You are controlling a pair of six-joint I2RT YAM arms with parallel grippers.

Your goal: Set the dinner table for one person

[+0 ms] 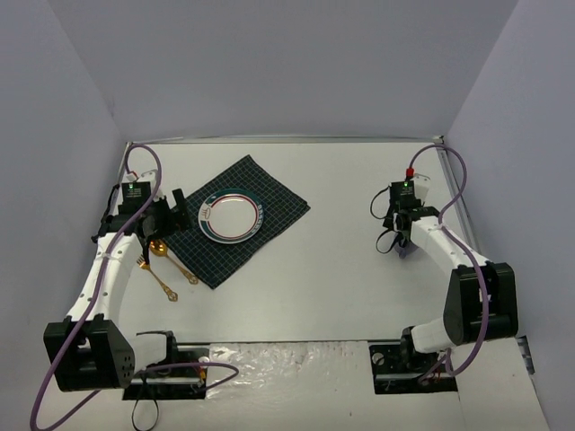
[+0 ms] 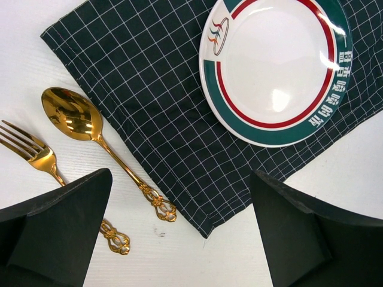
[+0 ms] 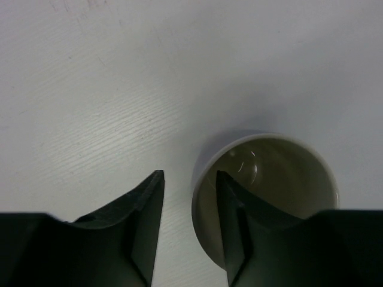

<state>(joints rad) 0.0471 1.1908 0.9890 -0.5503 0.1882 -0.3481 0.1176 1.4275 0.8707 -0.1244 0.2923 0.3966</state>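
Observation:
On the white dinner table [image 1: 341, 269] lies a dark green checked cloth [image 1: 269, 193] with a white plate [image 1: 232, 216], rimmed green and red, on it. A gold spoon [image 2: 75, 116] and a gold fork [image 2: 30, 149] lie just left of the cloth. My left gripper [image 2: 181, 173] hovers wide open above the cloth's left side, holding nothing. At the right, my right gripper [image 3: 189, 173] straddles the rim of a pale cup [image 3: 281, 173]. One finger is inside the cup and one outside, with a gap showing on each side of the wall.
Thin metal rails [image 1: 287, 139] border the tabletop at the back and sides. The red cable plug on my right wrist shows near the back right rail. Purple cables [image 1: 463, 180] loop beside both arms. Bare white surface [image 1: 341, 206] lies between the cloth and the cup.

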